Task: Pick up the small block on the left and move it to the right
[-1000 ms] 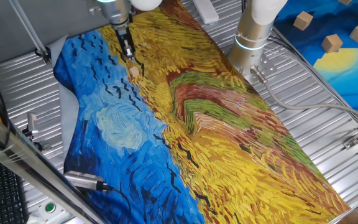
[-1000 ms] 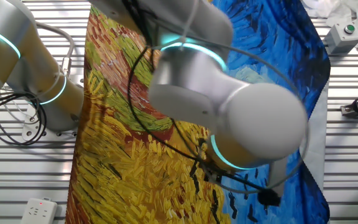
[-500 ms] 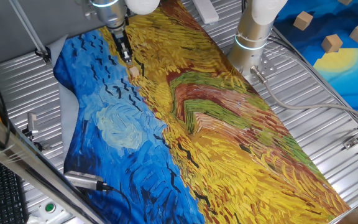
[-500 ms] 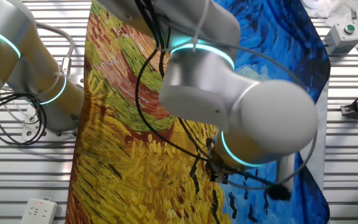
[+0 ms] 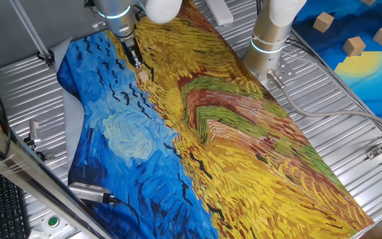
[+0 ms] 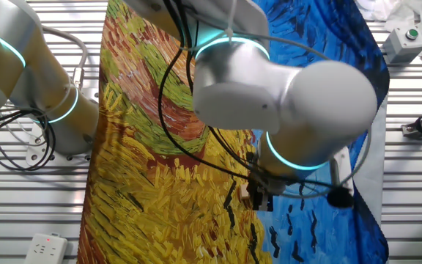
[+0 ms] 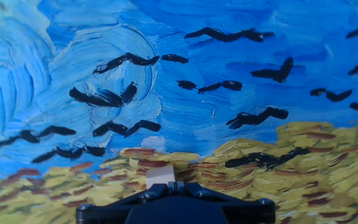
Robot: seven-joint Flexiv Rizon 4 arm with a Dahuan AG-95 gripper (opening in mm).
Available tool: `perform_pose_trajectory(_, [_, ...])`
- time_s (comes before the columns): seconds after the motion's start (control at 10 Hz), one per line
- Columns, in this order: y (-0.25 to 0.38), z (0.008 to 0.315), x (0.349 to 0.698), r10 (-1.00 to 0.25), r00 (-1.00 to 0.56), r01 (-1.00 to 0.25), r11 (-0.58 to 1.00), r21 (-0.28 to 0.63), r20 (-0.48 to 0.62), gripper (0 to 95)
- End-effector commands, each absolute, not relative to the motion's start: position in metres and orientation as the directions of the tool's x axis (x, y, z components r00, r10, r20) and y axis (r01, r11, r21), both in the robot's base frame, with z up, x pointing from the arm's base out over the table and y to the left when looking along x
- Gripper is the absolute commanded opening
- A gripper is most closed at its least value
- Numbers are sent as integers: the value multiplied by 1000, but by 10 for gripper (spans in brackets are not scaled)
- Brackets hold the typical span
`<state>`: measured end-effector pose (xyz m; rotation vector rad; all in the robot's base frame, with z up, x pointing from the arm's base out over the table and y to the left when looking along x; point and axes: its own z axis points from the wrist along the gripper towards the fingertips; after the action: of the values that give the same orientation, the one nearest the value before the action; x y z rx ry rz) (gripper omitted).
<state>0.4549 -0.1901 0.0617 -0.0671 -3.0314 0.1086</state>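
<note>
The small block (image 5: 142, 76) is a tiny pale-tan cube lying on the painted cloth (image 5: 197, 133), at the border of the blue and yellow areas. My gripper (image 5: 136, 61) hangs just up-left of it, apart from it. In the hand view the block (image 7: 160, 175) lies just beyond the fingertips and slightly to their left. The gripper (image 7: 173, 186) is shut there, its two tips pressed together with nothing between them. In the other fixed view the block shows just beside the gripper.
Larger tan wooden blocks (image 5: 354, 45) lie on a blue and yellow cloth at the far right. The arm's base column (image 5: 270, 36) stands beside the cloth. A second arm (image 6: 20, 66) stands at the left, and a green-button box (image 6: 405, 38) at the top right.
The wrist has shifted a little left while the fingertips stayed close above the block. In the other fixed view the arm's big joints swung to the right. The block has not moved.
</note>
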Motion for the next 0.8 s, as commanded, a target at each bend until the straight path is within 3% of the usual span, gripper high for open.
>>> perform_pose_trajectory(0.1, [-190, 59, 455, 110, -989, 109, 994, -17, 97, 0])
perform_pose_trajectory(0.8, [-179, 53, 451, 169, -982, 172, 985, 27, 88, 0])
